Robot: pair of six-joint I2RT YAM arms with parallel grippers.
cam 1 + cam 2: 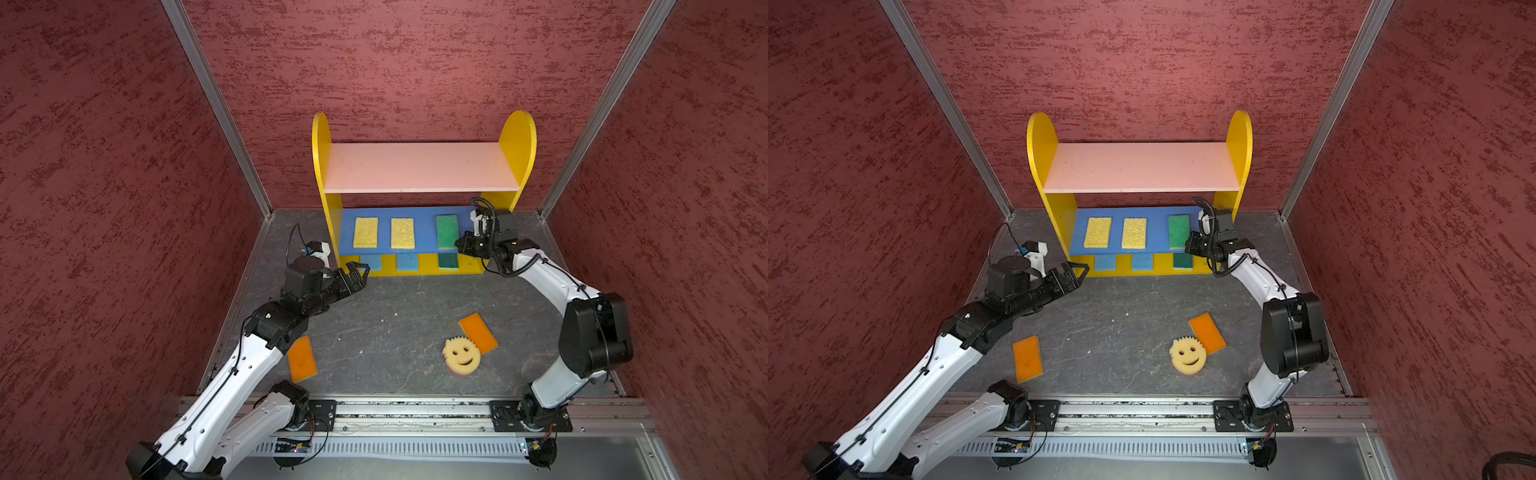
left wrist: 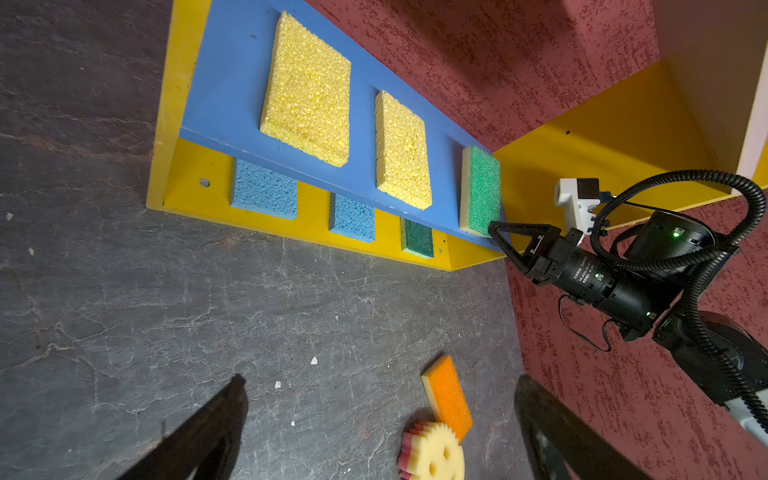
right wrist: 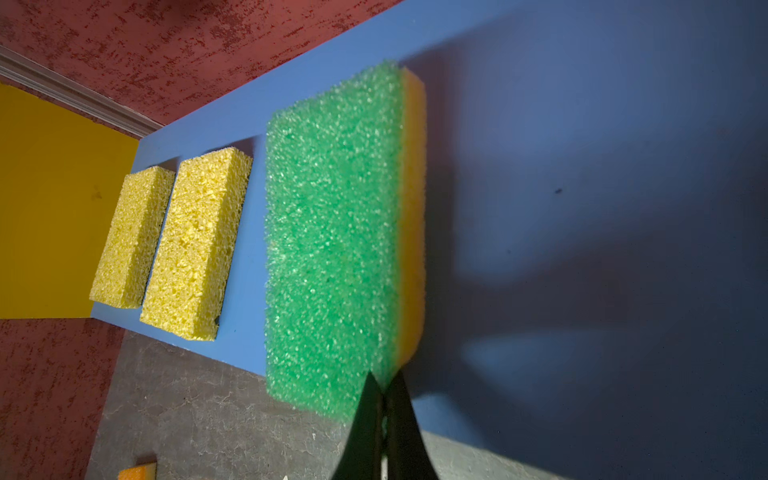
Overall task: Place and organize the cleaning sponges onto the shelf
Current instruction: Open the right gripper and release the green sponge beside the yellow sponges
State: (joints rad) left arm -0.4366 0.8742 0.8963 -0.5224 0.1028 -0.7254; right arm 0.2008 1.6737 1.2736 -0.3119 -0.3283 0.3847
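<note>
Green sponge (image 3: 332, 232) lies flat on the blue middle board (image 1: 424, 216) of the shelf (image 1: 517, 145), its near end just short of the front edge; your right pincer (image 3: 384, 386) has its jaws together, tips against that near end at the seam between scourer and yellow foam; whether it nips any foam, I cannot tell; beside it sit 2 yellow sponges (image 1: 365, 232); 2 blue sponges (image 1: 371, 262) and 1 dark green sponge (image 1: 448, 260) lie on the yellow base (image 1: 428, 266); the pink top board (image 1: 415, 166) carries nothing. Your left pincer (image 1: 359, 275) hangs jaws apart and empty, near the shelf's front corner; unshelved on the bench (image 1: 395, 299) are 2 orange sponges (image 1: 302, 359) and the smiley sponge (image 1: 461, 355), which touches 1 orange. Expect all of them to be light, soft and springy, rough enough not to slip, so a nudge slides them and a hard squeeze only dents them; take each flat pad across its short width at mid-length, fingers down to the bench; take the smiley across its full width.
</note>
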